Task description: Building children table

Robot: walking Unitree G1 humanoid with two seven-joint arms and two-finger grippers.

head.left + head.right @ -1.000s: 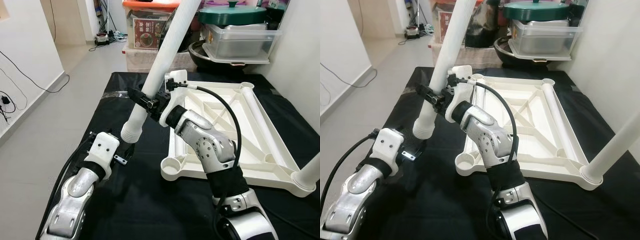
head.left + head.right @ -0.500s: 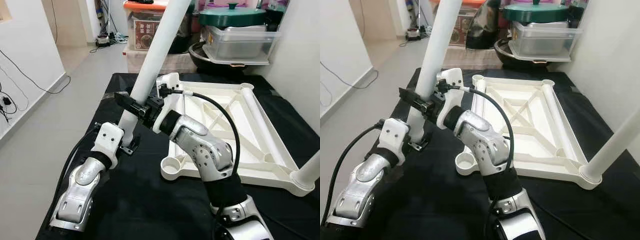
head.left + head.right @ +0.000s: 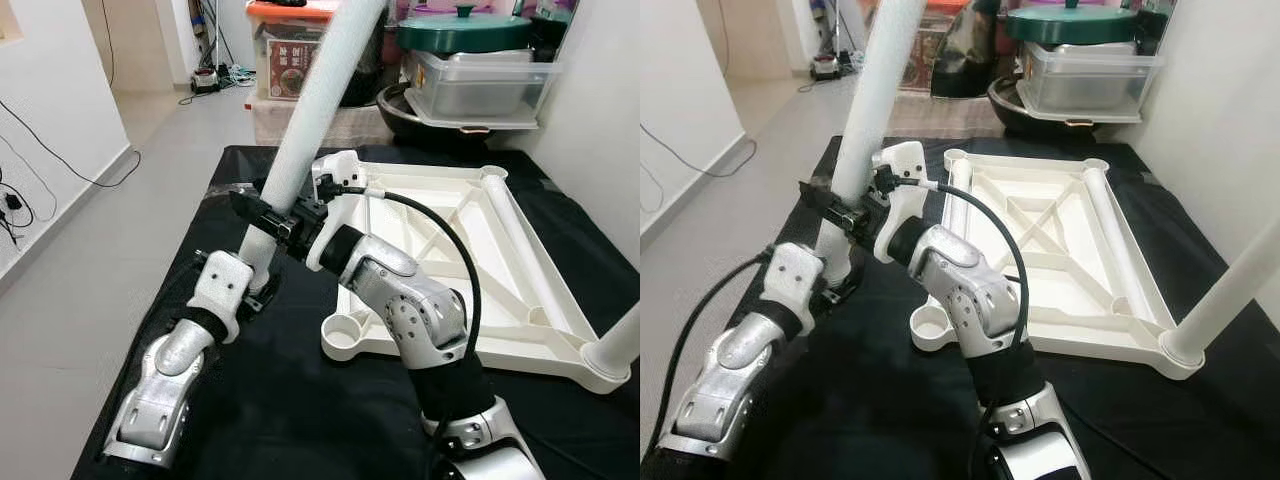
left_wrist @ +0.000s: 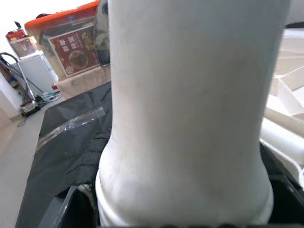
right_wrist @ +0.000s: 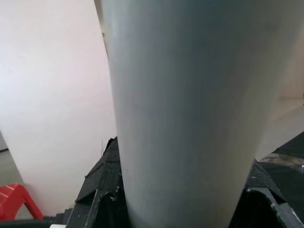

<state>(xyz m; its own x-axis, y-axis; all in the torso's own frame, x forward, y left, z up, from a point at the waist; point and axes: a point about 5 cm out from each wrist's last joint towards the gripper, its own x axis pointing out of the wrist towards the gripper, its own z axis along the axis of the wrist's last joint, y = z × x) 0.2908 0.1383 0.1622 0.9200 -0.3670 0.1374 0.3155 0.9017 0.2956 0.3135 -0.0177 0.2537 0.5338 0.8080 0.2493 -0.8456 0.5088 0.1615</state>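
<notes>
Right end effector (image 3: 262,218) clamped across the white table leg (image 3: 300,140), a little above its lower end. Left end effector (image 3: 262,292) right at that lower end — closed on it or not, cannot tell. Long axis of the leg tilted, rising up and away toward the storage boxes (image 3: 300,60). Inverted table top (image 3: 450,260) flat on the black surface (image 3: 280,400); its empty corner socket (image 3: 342,335) to the right of the leg's end — nearer the right arm.

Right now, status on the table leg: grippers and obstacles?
Right gripper clamped on white leg, tilted above black cloth. Left gripper at its threaded end. Upturned tabletop alongside; empty corner socket unobstructed.
</notes>
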